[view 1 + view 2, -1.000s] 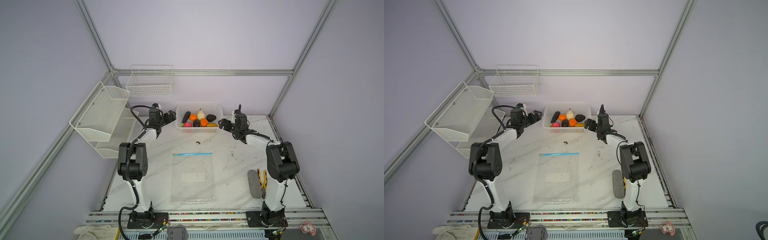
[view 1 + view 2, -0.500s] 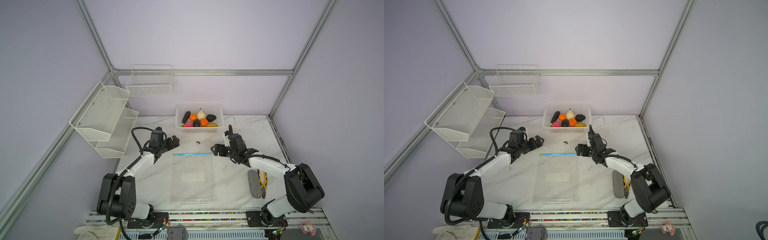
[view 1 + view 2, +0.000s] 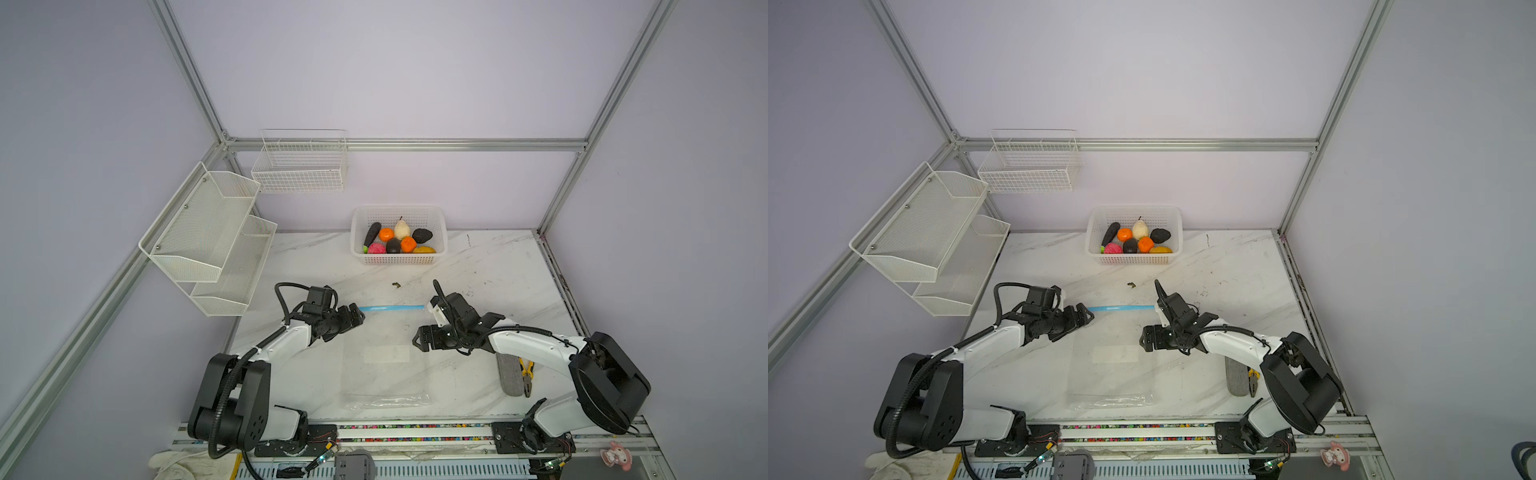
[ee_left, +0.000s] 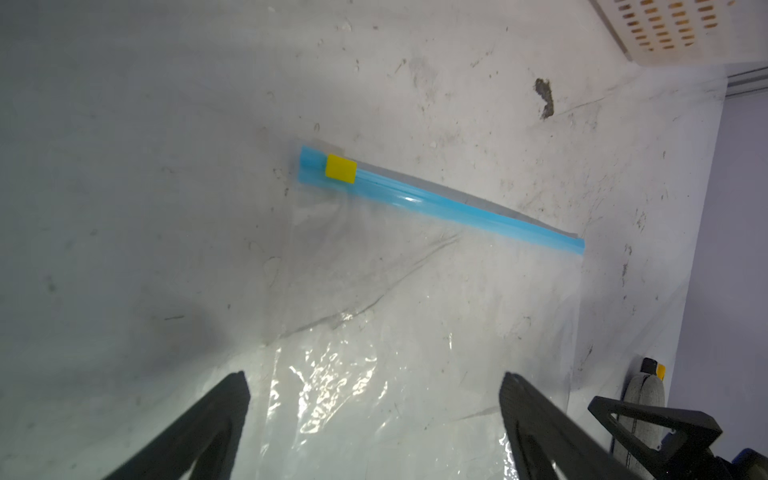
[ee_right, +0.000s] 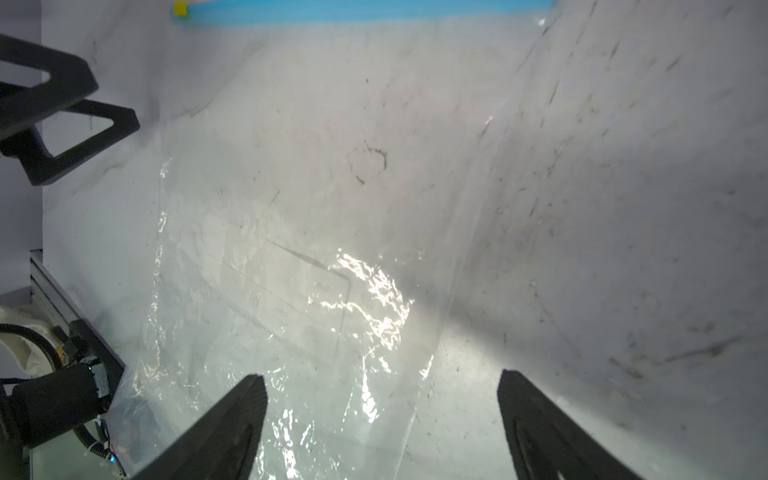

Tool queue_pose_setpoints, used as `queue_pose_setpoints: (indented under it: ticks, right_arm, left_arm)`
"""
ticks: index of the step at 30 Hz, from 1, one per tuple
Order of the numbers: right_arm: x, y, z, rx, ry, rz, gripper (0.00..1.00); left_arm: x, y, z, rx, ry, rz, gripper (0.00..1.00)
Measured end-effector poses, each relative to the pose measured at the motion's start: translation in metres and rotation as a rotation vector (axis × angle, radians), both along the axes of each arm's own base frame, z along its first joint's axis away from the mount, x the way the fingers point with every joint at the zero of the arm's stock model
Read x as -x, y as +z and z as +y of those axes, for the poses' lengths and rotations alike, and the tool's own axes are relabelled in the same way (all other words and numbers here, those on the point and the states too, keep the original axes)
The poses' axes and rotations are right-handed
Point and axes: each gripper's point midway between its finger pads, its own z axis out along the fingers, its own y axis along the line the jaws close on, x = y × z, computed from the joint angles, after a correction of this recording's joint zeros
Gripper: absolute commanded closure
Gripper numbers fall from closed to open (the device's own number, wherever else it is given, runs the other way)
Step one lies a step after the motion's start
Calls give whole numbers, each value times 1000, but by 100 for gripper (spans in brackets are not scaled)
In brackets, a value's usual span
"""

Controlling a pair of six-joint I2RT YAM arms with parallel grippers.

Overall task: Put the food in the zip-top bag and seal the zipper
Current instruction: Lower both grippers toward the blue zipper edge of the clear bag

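1. The zip-top bag (image 3: 386, 357) lies flat and empty in the middle of the bench (image 3: 478, 266). Its zipper (image 3: 390, 308) runs along its 12 o'clock edge, with the yellow slider (image 4: 340, 168) at the strip's 9 o'clock end. I cannot tell whether the mouth is parted.
2. All the food (image 3: 397, 241) sits in the white basket (image 3: 399, 259), at 12 o'clock from the bag and well apart from it.
3. I judge we are at the opening step: getting hold of the bag's mouth before any food moves.
4. The next move calls for one pincer to pin or pinch the thin film near the zipper while the other works the mouth open. The plastic is floppy and slick, so I would close low and gently.
5. The left pincer (image 3: 358, 316) is released, jaws wide with nothing between them. It sits just beside the bag's 10 o'clock corner and points toward 3 o'clock, the arm stretched low from 7 o'clock.
6. The right pincer (image 3: 417, 340) is also released and empty. It is at the bag's 3 o'clock edge, pointing toward 9 o'clock, with the forearm reaching in from 4 o'clock. I cannot tell whether it touches the film.
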Motion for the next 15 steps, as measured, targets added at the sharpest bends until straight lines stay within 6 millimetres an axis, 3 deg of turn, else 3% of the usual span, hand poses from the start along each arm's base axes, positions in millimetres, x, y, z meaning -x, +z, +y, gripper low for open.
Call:
queue_pose_setpoints:
  ticks: [1, 7, 15]
  right_arm:
    - [6, -2, 4, 1, 21, 9, 10]
    - [35, -21, 24, 15, 134, 60, 12]
    - [42, -19, 42, -26, 191, 42, 12]
  left_arm:
    - [1, -8, -3, 5, -8, 21, 8]
    - [-13, -7, -20, 61, -49, -23, 10]
    - [-33, -4, -38, 86, -91, -39, 9]
